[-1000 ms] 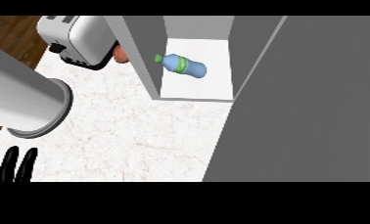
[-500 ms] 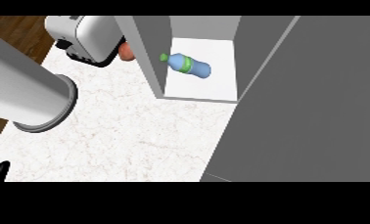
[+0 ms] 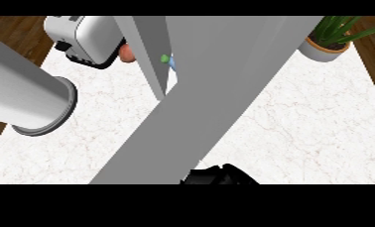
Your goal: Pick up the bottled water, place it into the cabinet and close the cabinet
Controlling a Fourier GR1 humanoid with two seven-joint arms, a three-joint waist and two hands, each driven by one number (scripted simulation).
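**Bottle Nearly Hidden Behind the Cabinet Door**

Where the grey door meets the cabinet wall, one bottled water peeks out — only a green cap and a sliver of blue. The door is flat and smooth. One black hand shows at the lower edge; whether its fingers are spread cannot be told. One rounded toaster, one potted plant, one grey cylinder — all over a white marbled counter.

You're only seeing a bit of the robot here — a glossy black hand — lumpy, no markings.
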